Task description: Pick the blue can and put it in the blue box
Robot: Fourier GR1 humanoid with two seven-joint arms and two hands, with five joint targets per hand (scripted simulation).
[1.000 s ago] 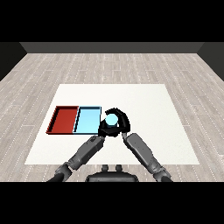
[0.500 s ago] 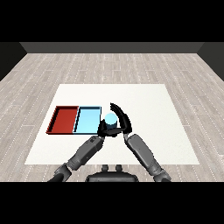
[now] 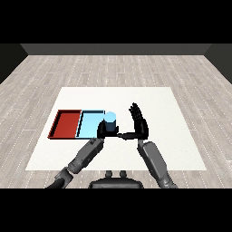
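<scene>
Since half a second ago my right hand (image 3: pixel 139 123) has come off the blue can (image 3: pixel 110 118): its fingers, which were curved about the can, now stand straight and upright, spread a little, with the palm turned toward the can and a clear gap between them. Only the thumb reaches sideways, low, toward my left hand (image 3: pixel 105 130), and I cannot tell whether the two touch.

I now see the can at my left hand. That hand sits against the can's lower part, its dark fingers curled round the base, so I read it as holding the can. The can's pale blue top and upper wall rise above those fingers, upright as far as I can judge.

Relative to the fingers of my left hand, the light blue tray (image 3: pixel 89 124) lies just to their left, its right edge meeting or passing behind the can; I cannot tell whether the can stands inside the tray or just beside its rim. The red tray (image 3: pixel 67 123) lies farther left again, touching the blue one along their shared side. Both rest on the white table (image 3: pixel 172 118), which stretches well past my right fingers.
</scene>
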